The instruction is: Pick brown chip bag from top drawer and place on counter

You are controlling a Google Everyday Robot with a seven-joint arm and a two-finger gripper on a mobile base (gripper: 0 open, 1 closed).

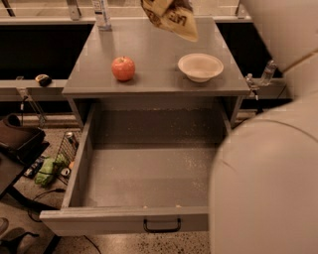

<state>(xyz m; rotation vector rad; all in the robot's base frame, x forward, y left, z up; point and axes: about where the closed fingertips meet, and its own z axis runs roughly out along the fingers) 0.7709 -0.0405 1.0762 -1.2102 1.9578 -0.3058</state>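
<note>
Brown chip bag (171, 21) hangs above counter (149, 57), long axis slanting down-right, beneath gripper (181, 4), grip indiscernible.

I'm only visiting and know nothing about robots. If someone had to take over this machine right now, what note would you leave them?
Gripper: out of view past the picture's top edge, just above the brown chip bag, whose top is cut off there.
Bag: it appears to hang clear of the surface, over the back of the counter, behind the white bowl.
Top drawer: pulled open, with nothing inside.
Done: the bag is out of the drawer and over the counter.
Left: lower it onto a bare patch of the counter, probably clear of the apple and the bowl, then let go.
</note>
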